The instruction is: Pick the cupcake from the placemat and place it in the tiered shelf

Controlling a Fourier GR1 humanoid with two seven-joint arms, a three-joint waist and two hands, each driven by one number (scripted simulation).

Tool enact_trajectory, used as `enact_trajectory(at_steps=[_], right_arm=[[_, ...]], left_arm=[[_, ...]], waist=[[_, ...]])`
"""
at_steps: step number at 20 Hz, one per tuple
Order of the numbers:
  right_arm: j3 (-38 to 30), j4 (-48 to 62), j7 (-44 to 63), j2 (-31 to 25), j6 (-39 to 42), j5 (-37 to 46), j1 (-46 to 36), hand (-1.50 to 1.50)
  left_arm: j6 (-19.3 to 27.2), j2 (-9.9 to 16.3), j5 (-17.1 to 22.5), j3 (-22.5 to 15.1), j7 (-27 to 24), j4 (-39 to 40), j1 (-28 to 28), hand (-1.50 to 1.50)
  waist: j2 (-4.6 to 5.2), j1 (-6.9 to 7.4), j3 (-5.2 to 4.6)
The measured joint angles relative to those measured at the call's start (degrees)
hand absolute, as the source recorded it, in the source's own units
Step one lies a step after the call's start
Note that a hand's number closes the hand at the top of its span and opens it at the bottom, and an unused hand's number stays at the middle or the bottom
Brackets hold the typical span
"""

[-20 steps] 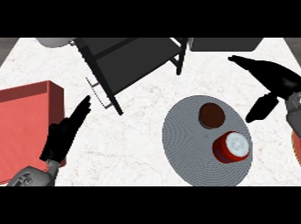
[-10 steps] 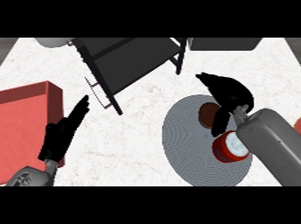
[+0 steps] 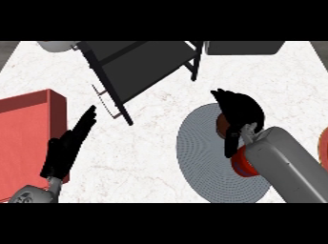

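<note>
Marble counter (image 3: 159,119): right hand (image 3: 239,110) fingers curl over cupcake (image 3: 224,126); left hand (image 3: 66,147) fingers straight

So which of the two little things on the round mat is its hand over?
The brown cupcake at the far side of the grey placemat: the right hand covers it, while the red cup lies nearer, beside the forearm.
</note>
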Motion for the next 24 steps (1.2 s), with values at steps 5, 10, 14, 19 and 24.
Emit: enact_trajectory(at_steps=[5, 10, 14, 19, 24], right_arm=[[-0.3, 0.2, -0.7, -0.9, -1.0, 4.2, 1.3, -1.50], [-0.6, -0.1, -1.0, -0.4, -0.6, 7.4, 2.5, -1.50], [-1.3, 1.9, -2.9, 0.0, -0.8, 9.4, 3.2, -1.50], [-1.6, 5.3, -4.8, 1.2, -1.8, 12.4, 3.1, -1.50], [-2.5, 10.2, -8.2, 2.4, -2.9, 14.9, 1.9, -1.50]], left_arm=[[-0.4, -0.8, -1.2, 0.6, 0.2, -0.7, 0.7, 0.00], [-1.5, -1.6, -2.1, 1.7, -0.1, 0.4, 0.5, 0.00], [-2.2, -2.2, -3.0, 2.4, 0.1, 0.7, 0.3, 0.00], [-3.1, -2.6, -3.6, 3.5, 0.1, 0.5, 0.6, 0.00], [-3.9, -3.2, -4.6, 4.3, 0.4, 0.7, 0.4, 0.00]], waist=[[0.02, 0.01, 0.01], [-0.02, -0.05, 0.13], [0.00, 0.03, 0.11], [0.03, 0.17, 0.10], [0.07, 0.27, 0.11]])
